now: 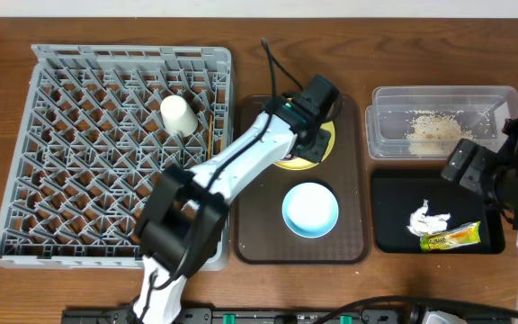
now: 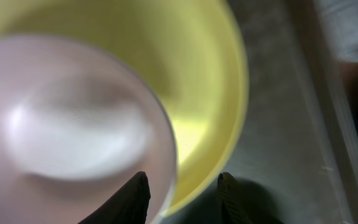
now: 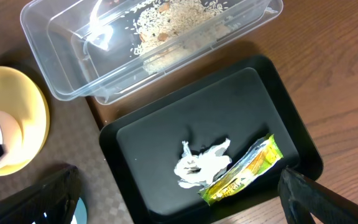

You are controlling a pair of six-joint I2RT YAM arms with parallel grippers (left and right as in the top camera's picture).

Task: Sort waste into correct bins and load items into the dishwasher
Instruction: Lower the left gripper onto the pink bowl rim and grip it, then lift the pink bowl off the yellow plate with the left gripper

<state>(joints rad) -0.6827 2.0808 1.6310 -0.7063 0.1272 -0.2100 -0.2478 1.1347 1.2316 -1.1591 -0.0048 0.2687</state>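
My left gripper [image 1: 311,135] hangs low over the yellow plate [image 1: 288,163] on the brown tray, and its jaws stand partly apart [image 2: 182,180]. One finger is over the white cup [image 2: 73,124] that sits on the plate [image 2: 197,74]; the other is past the plate's edge. The cup's rim lies between them. My right gripper [image 1: 471,167] is wide open [image 3: 179,208] above the black tray [image 3: 229,99], which holds the tissue [image 3: 201,165] and the snack wrapper [image 3: 244,168]. Food scraps [image 3: 173,18] lie in the clear tub [image 3: 42,37]. A white cup [image 1: 177,113] stands in the dishwasher rack [image 1: 88,171].
A light blue bowl [image 1: 310,209] sits on the brown serving tray [image 1: 254,225], in front of the plate. The clear tub [image 1: 376,99] and black tray [image 1: 389,193] stand one behind the other right of it. My left arm stretches across the rack's right corner.
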